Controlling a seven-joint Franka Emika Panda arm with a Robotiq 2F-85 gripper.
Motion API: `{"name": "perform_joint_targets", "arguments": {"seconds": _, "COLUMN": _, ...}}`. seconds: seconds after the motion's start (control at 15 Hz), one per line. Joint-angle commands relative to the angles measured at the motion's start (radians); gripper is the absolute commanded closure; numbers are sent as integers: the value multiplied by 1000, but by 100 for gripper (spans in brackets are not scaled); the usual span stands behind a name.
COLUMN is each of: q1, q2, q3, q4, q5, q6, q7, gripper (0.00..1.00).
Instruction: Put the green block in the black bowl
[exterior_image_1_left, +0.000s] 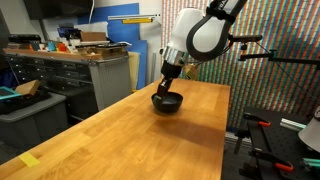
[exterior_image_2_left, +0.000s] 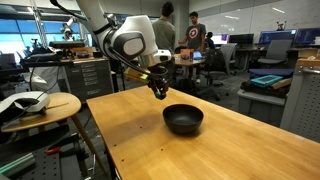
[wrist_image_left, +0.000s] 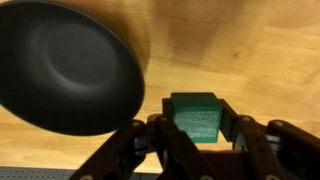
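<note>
The green block (wrist_image_left: 196, 116) is a small dark-green cube held between my gripper's fingers (wrist_image_left: 196, 128) in the wrist view. The gripper is shut on it and holds it above the wooden table. The black bowl (wrist_image_left: 65, 65) is round and glossy, up and to the left of the block in the wrist view, and it is empty. In both exterior views the gripper (exterior_image_1_left: 167, 84) (exterior_image_2_left: 158, 90) hangs close to the bowl (exterior_image_1_left: 167, 103) (exterior_image_2_left: 183, 119), above and beside its rim. The block is too small to make out in the exterior views.
The wooden table (exterior_image_2_left: 210, 150) carries only the bowl. A yellow tape mark (exterior_image_1_left: 30, 160) lies near one table corner. Cabinets and a cluttered bench (exterior_image_1_left: 70, 60) stand beyond the table. A small round side table (exterior_image_2_left: 40, 105) stands beside it. People stand in the background (exterior_image_2_left: 185, 40).
</note>
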Motion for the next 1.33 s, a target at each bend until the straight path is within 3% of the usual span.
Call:
{"name": "perform_joint_targets", "arguments": {"seconds": 0.0, "q1": -59, "q2": -54, "q3": -7, "q4": 0, "q5": 53, "q6": -18, "q7": -12, "gripper": 79}}
{"name": "perform_joint_targets", "arguments": {"seconds": 0.33, "q1": -159, "q2": -14, "q3": 20, "q4": 49, "q5": 150, "q6": -62, "q7": -53, "gripper": 79}}
{"name": "perform_joint_targets", "arguments": {"seconds": 0.73, "q1": -186, "q2": 87, "q3": 11, "q4": 134, "q5": 224, "q6": -153, "q7": -71, "gripper": 79}}
{"name": "perform_joint_targets", "arguments": {"seconds": 1.27, "q1": -190, "q2": 181, "q3": -22, "q4": 237, "q5": 204, "q6": -250, "q7": -53, "gripper": 79}}
